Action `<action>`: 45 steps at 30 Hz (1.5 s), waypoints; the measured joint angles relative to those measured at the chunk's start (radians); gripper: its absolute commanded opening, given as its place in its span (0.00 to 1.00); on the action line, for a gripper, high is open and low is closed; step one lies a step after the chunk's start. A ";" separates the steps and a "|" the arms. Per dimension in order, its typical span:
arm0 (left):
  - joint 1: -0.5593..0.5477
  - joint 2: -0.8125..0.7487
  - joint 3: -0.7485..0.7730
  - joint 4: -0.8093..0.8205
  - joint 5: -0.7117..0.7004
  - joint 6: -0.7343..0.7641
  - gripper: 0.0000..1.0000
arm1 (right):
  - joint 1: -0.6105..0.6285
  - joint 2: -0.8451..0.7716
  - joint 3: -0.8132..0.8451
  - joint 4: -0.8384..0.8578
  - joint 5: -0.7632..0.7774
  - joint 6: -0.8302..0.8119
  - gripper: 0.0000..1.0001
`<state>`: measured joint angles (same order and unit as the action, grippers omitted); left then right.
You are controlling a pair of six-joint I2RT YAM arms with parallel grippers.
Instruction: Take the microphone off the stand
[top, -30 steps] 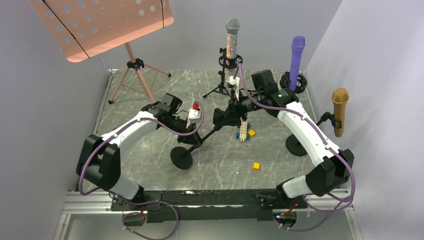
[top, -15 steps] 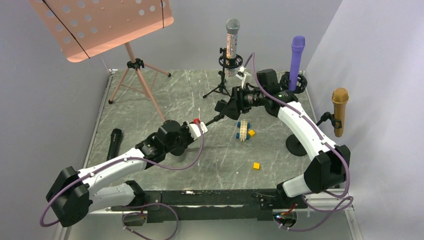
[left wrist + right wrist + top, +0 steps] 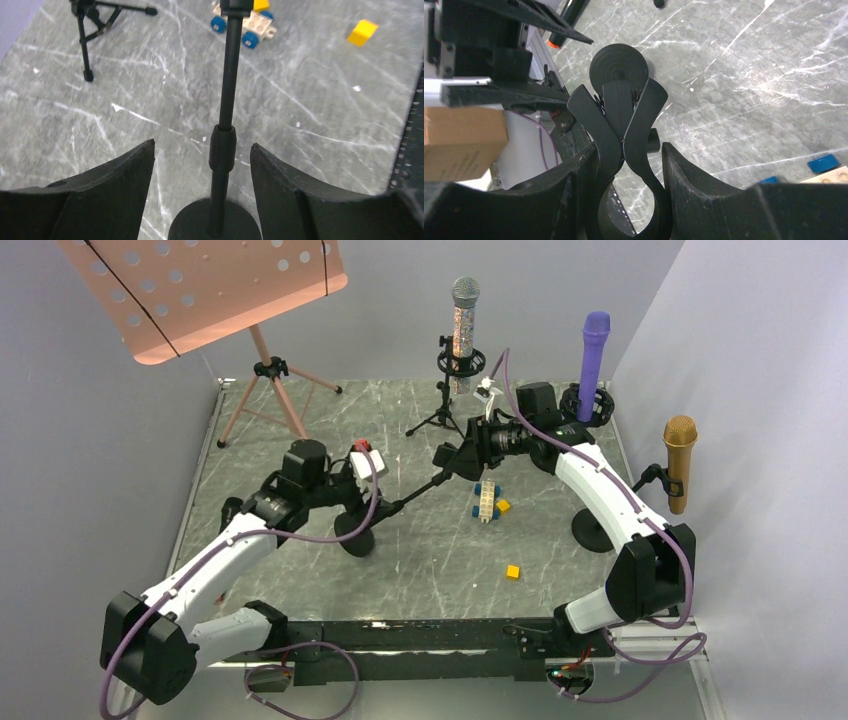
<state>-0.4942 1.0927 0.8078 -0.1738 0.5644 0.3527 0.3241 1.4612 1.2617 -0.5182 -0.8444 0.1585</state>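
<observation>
Now that my left claw [image 3: 201, 145] has spread astride black stand pole [image 3: 229, 75], right claw [image 3: 629, 147] pinches empty black clip [image 3: 621, 110]; removal looks done.

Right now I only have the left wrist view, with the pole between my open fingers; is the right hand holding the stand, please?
Observer: Yes, the right hand is closed on the clip atop the stand.
Operator: Is a microphone in that clip?
Observer: No, the clip is empty.
Operator: Is the stand upright?
Observer: No, it leans from its base toward the right hand.
</observation>
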 measured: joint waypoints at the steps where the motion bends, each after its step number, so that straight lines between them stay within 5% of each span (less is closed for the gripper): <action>1: 0.026 0.010 0.009 -0.018 0.056 0.001 0.75 | -0.002 -0.003 -0.005 0.000 -0.008 -0.020 0.00; 12: 0.101 0.327 0.066 -0.151 0.439 0.070 0.62 | 0.000 -0.023 -0.019 0.008 -0.058 -0.128 0.00; 15: 0.100 0.407 0.121 -0.146 0.466 0.088 0.45 | 0.000 -0.023 -0.019 0.011 -0.060 -0.130 0.00; 20: 0.092 0.423 0.124 -0.097 0.466 0.074 0.00 | 0.001 -0.023 -0.019 0.027 -0.054 -0.124 0.00; 25: 0.027 0.329 0.056 -0.027 0.340 0.062 0.00 | -0.006 -0.023 -0.015 0.015 -0.041 -0.059 0.00; 32: -0.368 0.045 -0.236 0.326 -0.497 0.086 0.00 | -0.026 0.004 0.031 -0.072 -0.011 0.076 0.00; 38: -0.414 0.135 -0.232 0.400 -0.784 0.124 0.00 | -0.032 0.043 -0.013 -0.050 0.027 0.163 0.00; 39: -0.413 0.135 -0.228 0.389 -0.787 0.123 0.04 | -0.033 0.044 -0.016 -0.048 0.027 0.168 0.00; 42: -0.386 0.131 -0.194 0.322 -0.731 0.109 0.52 | -0.033 0.044 -0.016 -0.038 0.024 0.169 0.00; 45: -0.312 0.114 -0.130 0.205 -0.575 0.085 0.69 | -0.033 0.044 -0.016 -0.024 0.011 0.150 0.00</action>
<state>-0.8059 1.2068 0.6773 0.0315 -0.0101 0.4377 0.2913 1.5055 1.2461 -0.5419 -0.8337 0.3084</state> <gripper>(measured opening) 0.565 0.494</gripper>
